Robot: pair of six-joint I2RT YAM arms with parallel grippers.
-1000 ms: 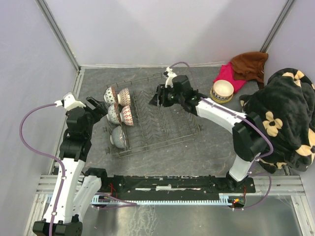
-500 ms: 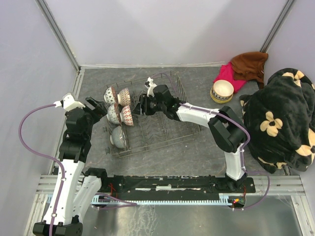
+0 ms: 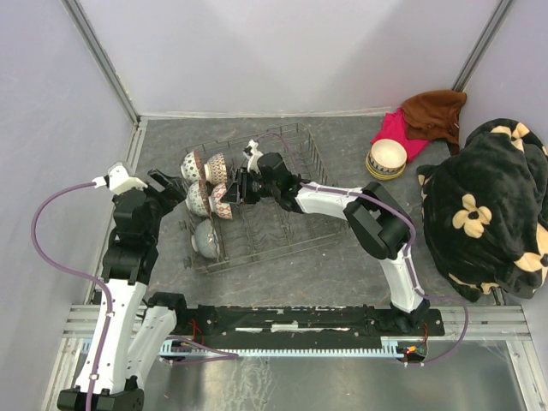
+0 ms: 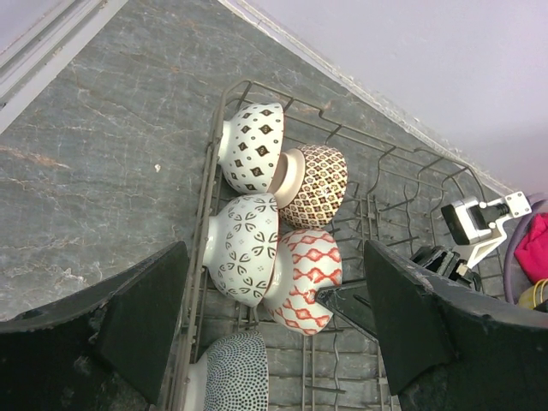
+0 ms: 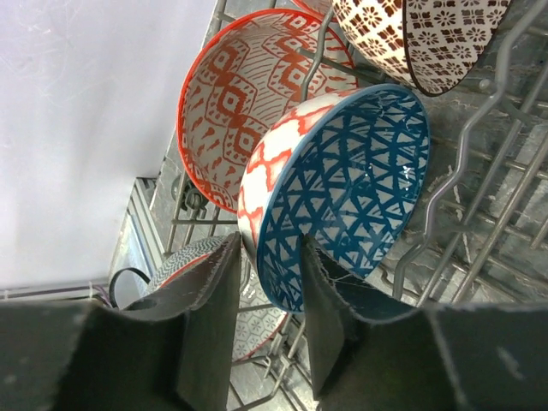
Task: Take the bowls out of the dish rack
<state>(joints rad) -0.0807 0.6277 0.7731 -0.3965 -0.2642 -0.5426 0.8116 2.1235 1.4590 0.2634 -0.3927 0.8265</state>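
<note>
Lying on edge at the left end of the dish rack (image 3: 276, 228): five bowls (image 4: 247, 250), paired in rows.

Dotted bowl (image 4: 233, 377): cut off by the lower frame edge in the left wrist view.

Another bowl (image 5: 184, 257): beside the red lattice one, pattern hard to make out.

Red lattice bowl (image 5: 334, 188), blue inside: rim set between the parted jaws of the right gripper (image 5: 272, 244). Firm contact cannot be made out.

Left gripper (image 4: 274, 248): spread wide beside the rack's left end, with no bowl touched.
</note>
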